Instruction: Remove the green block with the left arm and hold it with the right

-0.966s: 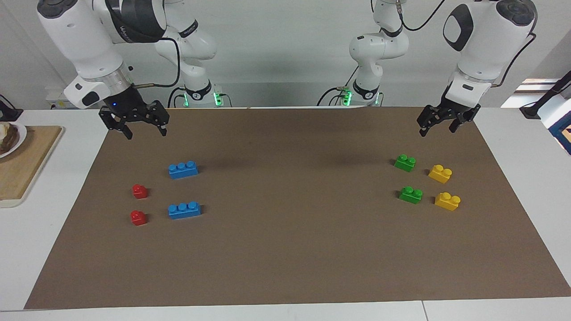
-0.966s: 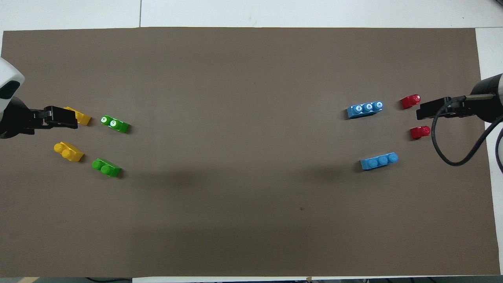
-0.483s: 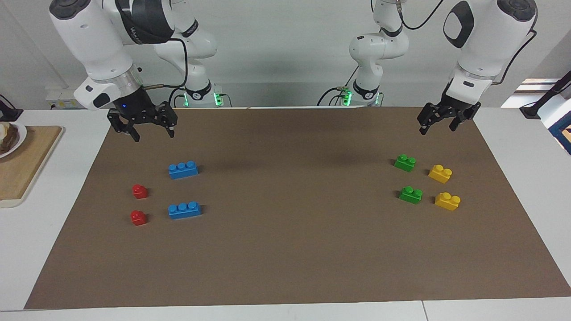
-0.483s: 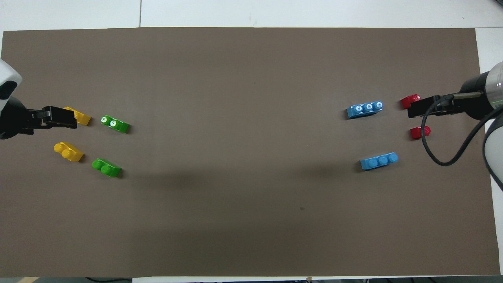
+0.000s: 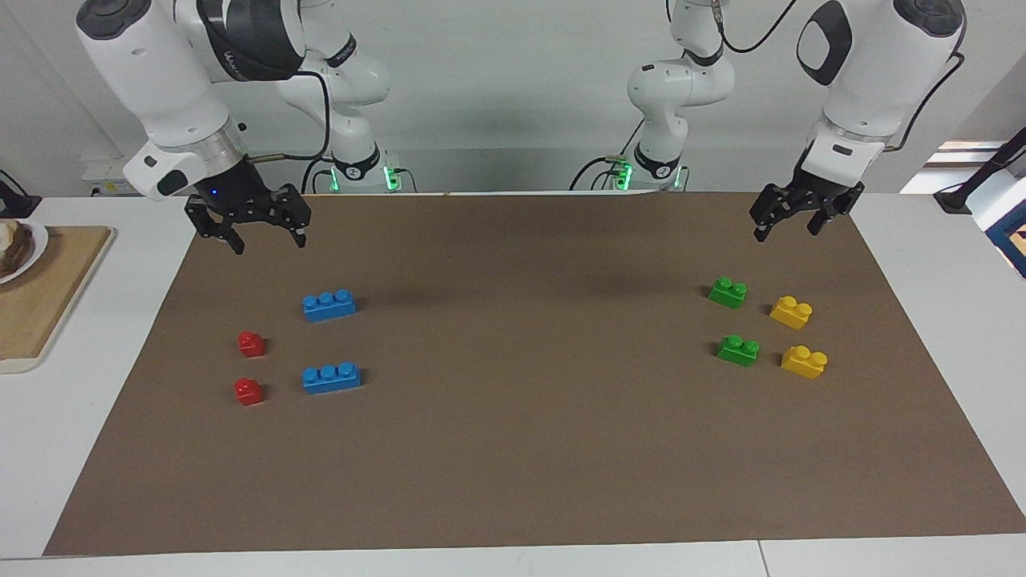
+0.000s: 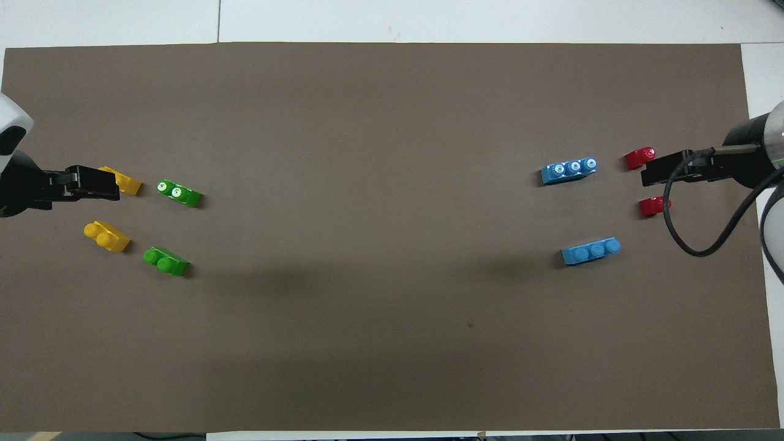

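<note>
My right fingers hang spread and empty over the brown mat near its corner at the robots' edge, at the right arm's end of the bench. On the bare bench top at that end lies a wooden board with a plate at its edge.

On the mat, toward the right arm's end: two red blocks, one nearer to the robots than the other, and beside them, toward the mat's middle, two blue blocks, one nearer to the robots than the other. All four stand apart from one another, studs up.

The middle of the mat carries only shadows.

Toward the left arm's end: two green blocks, one nearer to the robots, the second farther. Both rest flat on the mat, untouched. Beside them, closer to the mat's end edge, two yellow blocks, paired the same way.

My left fingers hang spread and empty over the mat's corner at the robots' edge, clear of the nearer green block. In the overhead view they overlap one yellow block.
</note>
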### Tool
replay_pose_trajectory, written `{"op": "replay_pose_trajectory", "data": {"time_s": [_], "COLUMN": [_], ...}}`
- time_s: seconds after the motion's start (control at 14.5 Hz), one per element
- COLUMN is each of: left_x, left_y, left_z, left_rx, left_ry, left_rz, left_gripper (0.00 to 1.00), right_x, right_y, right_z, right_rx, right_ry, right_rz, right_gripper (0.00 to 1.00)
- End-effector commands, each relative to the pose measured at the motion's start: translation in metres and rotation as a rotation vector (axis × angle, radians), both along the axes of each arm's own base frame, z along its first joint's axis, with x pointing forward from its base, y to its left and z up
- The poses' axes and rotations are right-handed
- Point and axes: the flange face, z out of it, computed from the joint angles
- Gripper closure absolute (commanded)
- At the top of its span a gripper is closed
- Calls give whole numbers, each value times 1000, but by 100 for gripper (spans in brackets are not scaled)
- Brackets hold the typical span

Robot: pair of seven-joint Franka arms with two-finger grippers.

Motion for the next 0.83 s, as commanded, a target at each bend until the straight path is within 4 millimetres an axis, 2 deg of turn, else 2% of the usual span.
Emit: {"op": "replay_pose_trajectory", "data": {"time_s": [0.0,0.14,0.55,0.76], "left_x": [-5,-5,-5,-5], "left_y": [-1,-1,-1,-1], "left_z": [6,6,6,5], "left_rx": [-15,-14,-15,-15], "left_ry": [10,10,7,8], "left_rz": [2,2,2,2], "left_gripper": [0,0,0,0], "right_x": [-7,-10,-10,-9], "right_y": [-7,-26,-35,-47], "right_z": [-4,-4,-5,-4], "right_rx": [-36,-39,-57,-57], "right_ry": [47,64,57,46], "right_rz": [-21,-52,-66,-86], "right_gripper": [0,0,0,0]}}
